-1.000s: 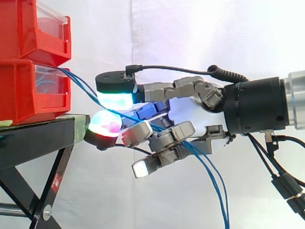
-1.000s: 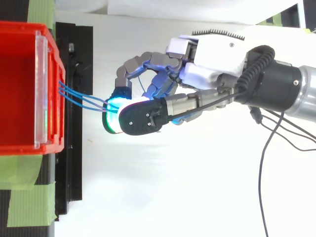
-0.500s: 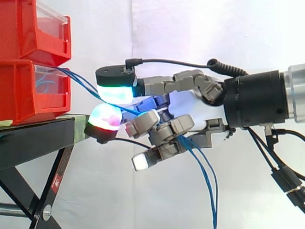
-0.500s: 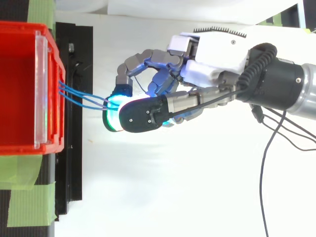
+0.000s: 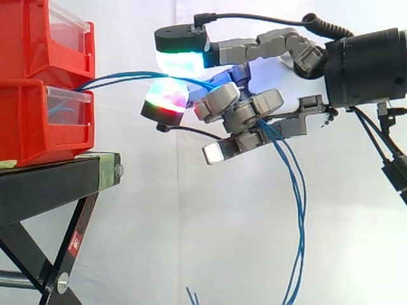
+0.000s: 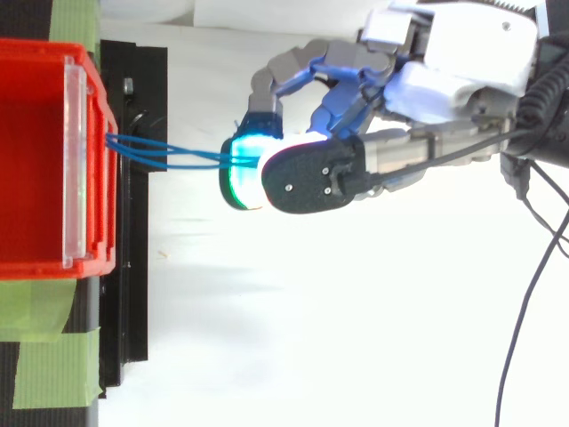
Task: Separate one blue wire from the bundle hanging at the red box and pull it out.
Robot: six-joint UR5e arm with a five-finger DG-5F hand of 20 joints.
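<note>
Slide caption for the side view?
Hand pinches blue wires running from the lower red bin, their tails hanging below.

**Camera Placement**

Side view: set beside the work at bin height, facing level across it toward the white curtain point(image 5: 191, 222), close in, with the red bins point(image 5: 25, 121) on the black stand point(image 5: 44, 184) at left. Top view: set above, facing straight down, equally close. Shared: bin front, stand edge, blue wires point(image 6: 178, 157), hand point(image 5: 276, 71).
</note>
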